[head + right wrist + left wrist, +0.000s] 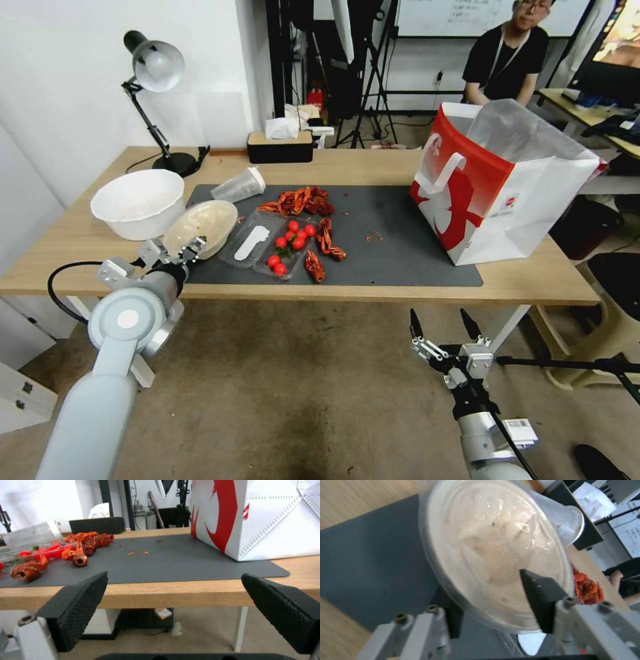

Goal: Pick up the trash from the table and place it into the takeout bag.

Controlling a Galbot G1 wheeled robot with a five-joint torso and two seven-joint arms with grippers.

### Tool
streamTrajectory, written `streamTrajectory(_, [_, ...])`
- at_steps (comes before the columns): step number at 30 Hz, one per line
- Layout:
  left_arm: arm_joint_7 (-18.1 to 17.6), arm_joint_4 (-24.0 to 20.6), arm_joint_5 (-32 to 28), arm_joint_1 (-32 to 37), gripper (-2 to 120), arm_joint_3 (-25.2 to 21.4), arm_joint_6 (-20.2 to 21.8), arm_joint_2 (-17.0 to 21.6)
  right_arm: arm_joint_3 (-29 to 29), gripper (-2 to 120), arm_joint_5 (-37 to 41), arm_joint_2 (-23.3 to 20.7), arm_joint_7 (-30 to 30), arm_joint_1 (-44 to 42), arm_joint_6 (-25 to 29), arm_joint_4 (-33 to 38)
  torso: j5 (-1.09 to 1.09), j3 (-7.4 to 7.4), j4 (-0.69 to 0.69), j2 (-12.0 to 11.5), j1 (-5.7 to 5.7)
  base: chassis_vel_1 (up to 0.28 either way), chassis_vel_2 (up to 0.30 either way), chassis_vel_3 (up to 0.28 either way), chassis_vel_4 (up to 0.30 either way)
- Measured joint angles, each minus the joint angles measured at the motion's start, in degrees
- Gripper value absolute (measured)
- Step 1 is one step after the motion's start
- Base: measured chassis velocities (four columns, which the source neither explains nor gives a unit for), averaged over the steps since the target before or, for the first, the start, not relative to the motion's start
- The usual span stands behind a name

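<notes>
Tilting on its edge at the near-left corner of the dark mat (400, 267), the beige round bowl (200, 227) had its rim caught between the fingers of the left gripper (175, 252), one pad over the inside and the other beneath the outer wall. It leaned up off the tabletop (520, 283) just beside the big white bowl (137, 200). From that grip the takeout bag (493, 193) stood well apart across the mat on the far right, mouth open upward, so the carry would likely have to run rightward over the cherry tomato tray (280, 250) and the red crayfish shells (300, 200). The right gripper (445, 327) hung below the tabletop edge, jaws spread wide and empty, nearer the bag than the left. The left wrist view showed the black pad (536, 597) pressed on the bowl's film-lined inside (493, 545), with the clear plastic cup (566, 517) lying on its side behind. The right wrist view gave the bag's side wall (266, 517) seen from low down.
</notes>
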Motion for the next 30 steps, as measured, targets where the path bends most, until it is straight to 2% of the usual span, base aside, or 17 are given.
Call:
streamTrajectory(2, [-0.8,0.0,0.0,0.1,31,0.3,-0.3,0.0,0.0,100,-0.1,0.2,0.0,-0.3,0.0,0.0,0.0,0.0,0.0,0.0,0.0,0.0,0.0,0.0,0.0])
streamTrajectory(6, [-0.8,-0.3,0.2,0.3,25,0.3,-0.4,0.0,0.0,100,-0.2,0.2,0.0,-0.5,0.0,0.1,0.01,0.0,-0.01,0.0,0.0,0.0,0.0,0.0,0.0])
streamTrajectory(7, [-0.5,-0.4,1.2,0.6,19,0.3,-0.5,0.0,0.0,100,-0.3,0.1,0.0,-0.6,0.0,0.4,0.0,0.0,-0.01,0.0,0.0,0.0,0.0,0.0,0.0])
streamTrajectory(12, [2.9,-0.4,3.2,1.2,1,0.8,-3.0,0.1,-0.2,100,-0.4,0.3,-0.1,-0.9,0.0,1.1,0.0,0.0,0.0,0.0,0.0,0.0,0.0,0.0,0.0])
streamTrajectory(13, [2.9,-0.4,3.2,1.2,1,0.8,-3.0,0.1,-0.2,100,-0.4,0.3,-0.1,-0.9,0.0,1.1,0.0,0.0,0.0,0.0,0.0,0.0,0.0,0.0,0.0])
streamTrajectory(15, [6.3,-0.4,4.9,1.6,1,0.8,-4.4,0.2,-0.3,100,-0.5,0.4,-0.1,-0.8,-0.1,1.1,0.0,0.0,-0.01,0.0,0.0,0.0,0.0,0.0,0.0])
streamTrajectory(16, [6.3,-0.4,4.9,1.6,1,0.8,-4.4,0.2,-0.3,100,-0.5,0.4,-0.1,-0.8,-0.1,1.1,0.0,0.0,-0.01,0.0,0.0,0.0,0.0,0.0,0.0])
streamTrajectory(18, [11.5,-0.5,9.7,2.5,1,1.0,-6.5,0.7,-0.4,100,-0.6,0.5,-0.1,-0.7,-0.1,0.9,0.0,0.0,0.0,0.0,0.0,0.0,0.0,0.0,0.0])
streamTrajectory(19, [11.5,-0.5,9.7,2.5,1,1.0,-6.5,0.7,-0.4,100,-0.6,0.5,-0.1,-0.7,-0.1,0.9,0.0,0.0,0.0,0.0,0.0,0.0,0.0,0.0,0.0])
streamTrajectory(21, [14.6,-0.5,13.3,2.9,1,1.4,-8.1,1.0,-0.4,100,-0.6,0.6,-0.1,-0.7,-0.1,0.8,0.0,0.0,0.0,0.0,0.0,0.0,0.0,0.0,0.0])
streamTrajectory(22, [17.3,-0.2,16.4,3.1,1,1.9,-9.6,1.4,-0.4,100,-0.6,0.6,-0.1,-0.6,-0.1,0.7,0.0,0.0,0.0,0.0,0.0,0.0,0.0,0.0,0.0])
streamTrajectory(23, [17.3,-0.2,16.4,3.1,1,1.9,-9.6,1.4,-0.4,100,-0.6,0.6,-0.1,-0.6,-0.1,0.7,0.0,0.0,0.0,0.0,0.0,0.0,0.0,0.0,0.0])
streamTrajectory(26, [25.0,0.8,24.0,2.8,1,3.3,-13.8,2.7,-0.4,100,-0.7,0.7,-0.1,-0.6,-0.1,0.5,0.0,0.0,0.0,0.0,0.0,0.0,0.0,0.0,0.0])
streamTrajectory(27, [25.0,0.8,24.0,2.8,1,3.3,-13.8,2.7,-0.4,100,-0.7,0.7,-0.1,-0.6,-0.1,0.5,0.0,0.0,0.0,0.0,0.0,0.0,0.0,0.0,0.0])
streamTrajectory(28, [30.1,1.6,29.3,1.9,1,4.5,-17.0,3.6,-0.4,100,-0.7,0.7,-0.1,-0.6,-0.1,0.5,0.0,0.0,0.0,0.0,0.0,0.0,0.0,0.0,0.0])
streamTrajectory(29, [31.7,1.8,30.8,1.5,1,4.9,-17.8,3.9,-0.4,100,-0.8,0.8,-0.1,-0.6,-0.1,0.5,0.0,0.0,0.0,0.0,0.0,0.0,0.0,0.0,0.0])
streamTrajectory(30, [34.9,2.2,33.6,0.3,1,6.1,-19.5,4.7,-0.4,100,-0.9,0.9,-0.2,-0.6,-0.1,0.4,0.0,0.0,-0.01,0.0,0.0,0.0,0.0,0.0,0.0])
